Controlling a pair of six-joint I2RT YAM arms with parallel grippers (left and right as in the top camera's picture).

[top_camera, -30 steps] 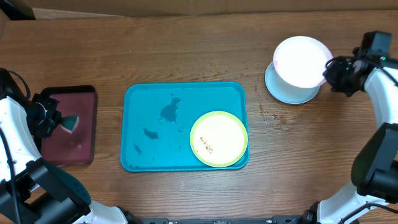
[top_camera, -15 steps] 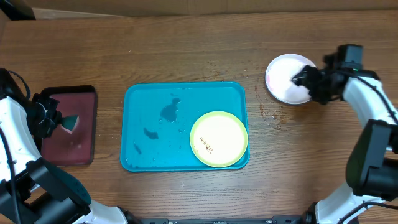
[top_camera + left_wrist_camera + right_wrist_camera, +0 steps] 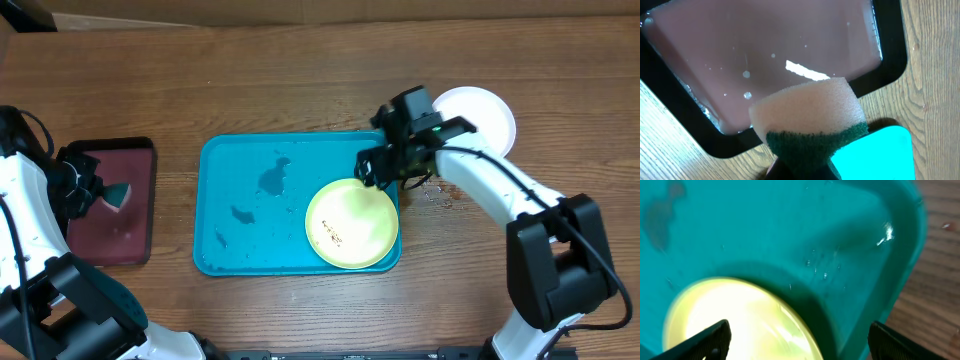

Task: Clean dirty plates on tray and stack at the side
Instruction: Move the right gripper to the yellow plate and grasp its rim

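Overhead, the pale yellow-green plate (image 3: 352, 223) lies in the near right corner of the teal tray (image 3: 250, 160). The right gripper (image 3: 376, 170) hovers at its far edge, a white plate (image 3: 485, 112) sits on the table (image 3: 300, 70) beyond, and the left gripper (image 3: 98, 192) hangs over a maroon tray (image 3: 110, 225). From the left wrist, a cream-and-green sponge (image 3: 807, 112) is pinched in that gripper above the maroon tray. From the right wrist, the fingers (image 3: 710, 337) stand wide apart and empty above the plate.
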